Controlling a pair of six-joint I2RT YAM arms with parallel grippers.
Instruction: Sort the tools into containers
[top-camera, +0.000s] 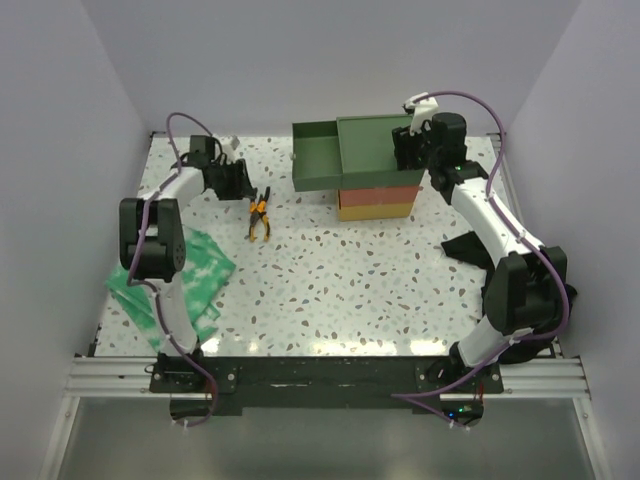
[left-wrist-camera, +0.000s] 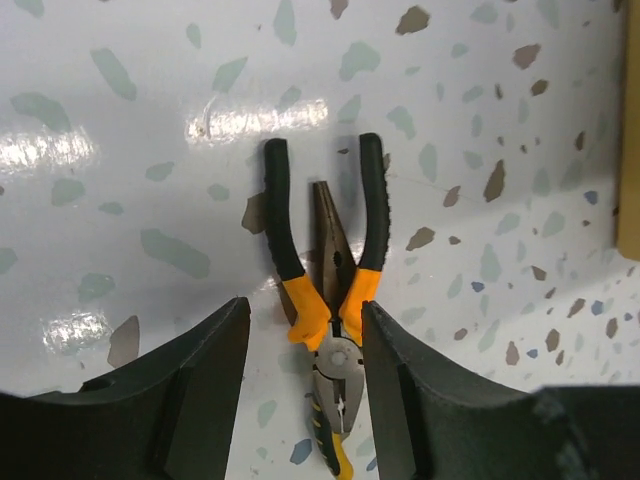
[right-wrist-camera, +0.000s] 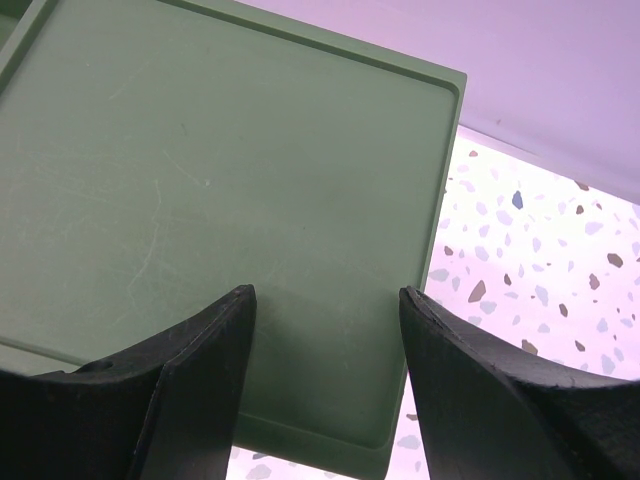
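On the speckled table (top-camera: 330, 290), far side, right of centre: the drawer stack (top-camera: 378, 190), the biggest thing here. It has a dark green top, a red-orange middle and a yellow bottom. The green drawer (top-camera: 318, 160) is slid out to the left; the other two sit flush.

Near left corner: green-and-white cloth (top-camera: 195, 270), rumpled, partly under my left arm. Right side: black cloth (top-camera: 465, 245), beside my right arm.

My right gripper (right-wrist-camera: 327, 292) hangs over the green top of the stack, towards its near right corner. The jaws stand well apart with only flat green surface showing between them. Nothing is held, and I cannot tell whether the fingers touch the top.

My left gripper (left-wrist-camera: 304, 308) is low over the table at the far left, well apart from the stack. The jaws are parted and straddle the pliers (left-wrist-camera: 340, 355) near the pivot. The right-hand finger (left-wrist-camera: 400, 380) is at or against one orange handle. The other finger (left-wrist-camera: 205, 380) has bare table showing between it and the tool, so there is no grip.

The pliers lie flat on the table, black-and-orange handles pointing away from me and spread a little. A pointed metal nose shows between the handles, and a scrap of orange and black below the head. I cannot tell if that is a second pair underneath.
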